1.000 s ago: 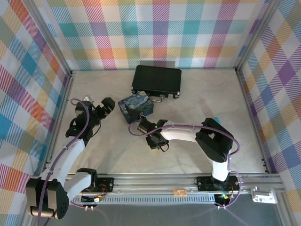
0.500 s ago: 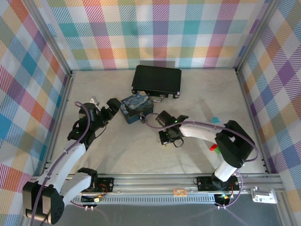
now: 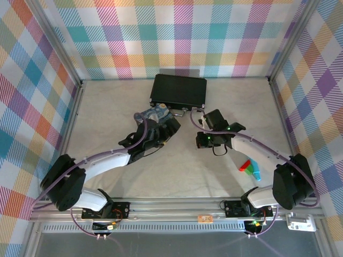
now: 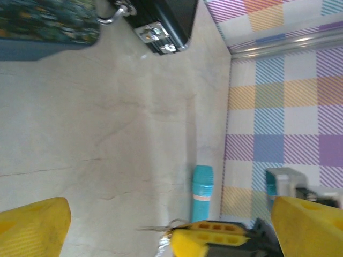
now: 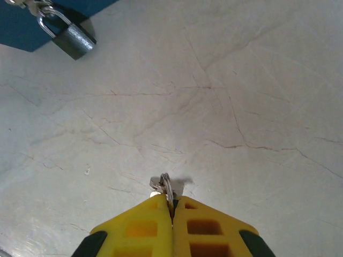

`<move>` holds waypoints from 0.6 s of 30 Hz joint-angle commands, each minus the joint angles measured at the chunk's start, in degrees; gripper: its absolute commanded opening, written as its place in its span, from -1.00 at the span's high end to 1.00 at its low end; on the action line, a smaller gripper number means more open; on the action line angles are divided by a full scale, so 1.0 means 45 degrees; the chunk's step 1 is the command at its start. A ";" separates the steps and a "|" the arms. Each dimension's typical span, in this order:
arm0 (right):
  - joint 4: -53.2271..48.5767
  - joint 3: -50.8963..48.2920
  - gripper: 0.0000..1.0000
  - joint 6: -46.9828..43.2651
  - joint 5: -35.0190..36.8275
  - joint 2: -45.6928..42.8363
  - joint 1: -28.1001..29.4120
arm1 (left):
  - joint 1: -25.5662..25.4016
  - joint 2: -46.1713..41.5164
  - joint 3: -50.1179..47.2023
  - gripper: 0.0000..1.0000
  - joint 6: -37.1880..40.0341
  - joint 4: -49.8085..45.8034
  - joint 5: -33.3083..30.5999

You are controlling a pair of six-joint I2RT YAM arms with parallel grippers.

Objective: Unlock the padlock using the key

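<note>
the padlock [image 5: 76, 39] hangs from the blue box [image 5: 21, 29]. in the right wrist view its long axis runs diagonally, shackle up-left at the box, body down-right on the floor [image 5: 241, 80]. the right gripper [image 5: 172, 206] is pinched tight on the key [image 5: 165, 187], whose ring end pokes past the tips, well apart from the padlock. the left gripper [image 3: 166, 131] gapes wide beside the box, with the black case [image 3: 178, 90] just behind.

Brushed metal padlock [image 5: 76, 41], silvery metal key [image 5: 165, 187]
</note>
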 commanded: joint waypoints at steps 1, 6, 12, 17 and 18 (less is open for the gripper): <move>0.0366 -0.0998 1.00 0.0477 -0.0496 0.0277 -0.0042 | -0.0156 0.0382 0.0625 -0.92 -0.0335 0.0868 -0.0248; 0.0536 -0.1281 1.00 0.0596 -0.0896 -0.0178 -0.0042 | -0.0589 0.1644 0.1014 -0.86 -0.2361 0.0364 -0.0175; 0.0208 -0.0754 1.00 -0.0026 -0.0599 -0.1006 -0.0081 | -0.1243 0.2905 0.1823 -0.80 -0.4636 0.0518 0.0114; 0.0319 -0.0216 1.00 -0.0663 -0.0818 -0.1137 -0.0251 | -0.1324 0.3394 0.2131 -0.75 -0.5414 0.0567 0.0557; 0.0343 -0.0133 1.00 -0.0724 -0.0899 -0.1116 -0.0286 | -0.1322 0.3476 0.2151 -0.74 -0.5513 0.0649 0.0586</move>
